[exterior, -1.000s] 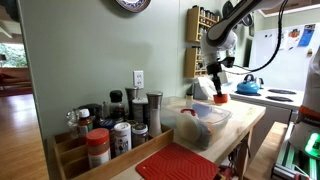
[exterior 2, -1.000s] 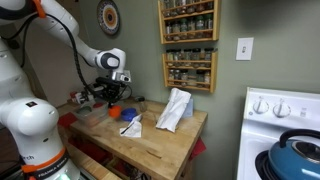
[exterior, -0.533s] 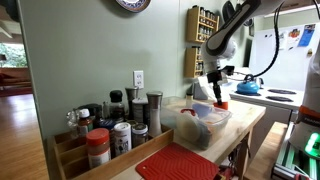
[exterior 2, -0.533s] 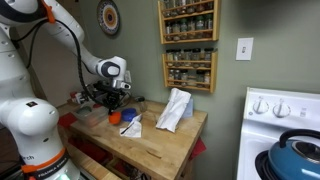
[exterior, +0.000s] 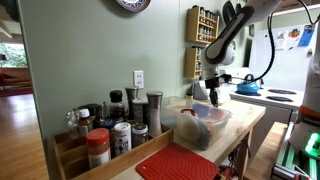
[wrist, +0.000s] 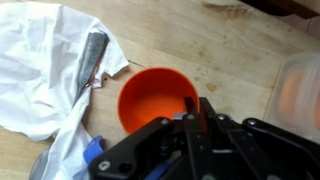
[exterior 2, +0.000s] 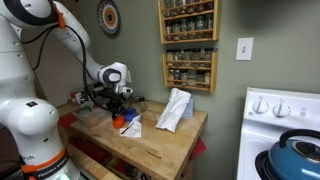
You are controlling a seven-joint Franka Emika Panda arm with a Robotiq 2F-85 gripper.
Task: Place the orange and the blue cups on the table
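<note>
The orange cup [wrist: 152, 100] stands upright and close over the pale wooden table [wrist: 235, 50]. My gripper [wrist: 197, 108] is opening at its rim, with one finger inside and one outside. In an exterior view the gripper [exterior 2: 118, 110] is low over the table [exterior 2: 160, 142] with the orange cup [exterior 2: 122, 122] under it. In an exterior view the gripper [exterior: 213, 94] is behind the clear bowl, and the cup is mostly hidden there. I can make out the blue cup beside the orange one. A bluish shape shows through the bowl.
A crumpled white cloth [wrist: 50, 60] lies right beside the cup and also shows in an exterior view [exterior 2: 175, 108]. A clear bowl [exterior: 200, 122] stands nearby. Spice jars [exterior: 112, 128], a red ribbed mat [exterior: 180, 163] and a blue kettle [exterior 2: 296, 155] are further off.
The gripper has come down toward the table with the orange cup in it. The cup has sunk behind the clear bowl in one exterior view.
</note>
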